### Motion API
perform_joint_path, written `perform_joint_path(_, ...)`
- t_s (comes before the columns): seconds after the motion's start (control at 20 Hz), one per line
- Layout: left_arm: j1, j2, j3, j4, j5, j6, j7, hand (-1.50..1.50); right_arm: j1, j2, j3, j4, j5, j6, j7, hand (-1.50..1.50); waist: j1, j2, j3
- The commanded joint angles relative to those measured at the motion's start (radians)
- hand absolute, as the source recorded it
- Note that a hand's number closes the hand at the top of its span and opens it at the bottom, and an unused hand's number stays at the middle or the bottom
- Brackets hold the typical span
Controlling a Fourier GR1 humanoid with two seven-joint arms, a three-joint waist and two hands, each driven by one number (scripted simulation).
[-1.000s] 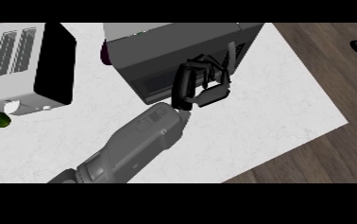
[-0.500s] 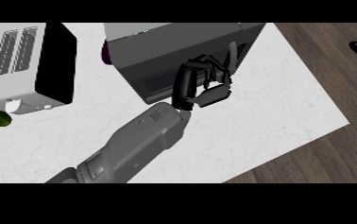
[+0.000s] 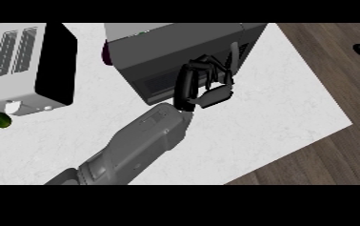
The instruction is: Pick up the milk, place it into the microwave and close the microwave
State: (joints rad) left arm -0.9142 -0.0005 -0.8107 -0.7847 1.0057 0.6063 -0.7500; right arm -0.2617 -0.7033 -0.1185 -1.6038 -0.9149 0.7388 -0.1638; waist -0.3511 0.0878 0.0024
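Note:
The grey microwave stands at the back middle of the white counter, and its dark door looks closed. No milk shows in the head view. My left hand rests against the right part of the door, fingers curled and holding nothing. Its grey forearm comes in from the lower left. The right hand is out of sight.
A white appliance with a black side stands to the left of the microwave. A green object peeks in at the left edge. Something purple shows at the microwave's left side. The counter's edge runs diagonally at lower right, with wooden floor beyond.
The left hand has shifted very slightly at the microwave door. The door and everything else look the same.

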Motion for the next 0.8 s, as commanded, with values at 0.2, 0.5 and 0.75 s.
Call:
perform_joint_path(0.2,-0.058,0.0,0.033,0.096,0.041,-0.015,0.018,1.5,-0.009,-0.03,-0.001,-0.007,-0.027,0.028,0.015,-1.5,-0.015,0.017,-0.003)
perform_joint_path(0.5,-0.084,0.001,-0.024,0.14,0.012,-0.003,0.037,1.5,-0.019,-0.024,0.008,-0.006,-0.078,0.054,0.011,-1.5,-0.016,0.018,0.003)
perform_joint_path(0.75,-0.068,0.0,-0.04,0.182,0.036,0.045,0.08,1.5,-0.021,-0.039,0.017,-0.013,-0.105,0.079,0.021,-1.5,0.012,0.011,0.001)
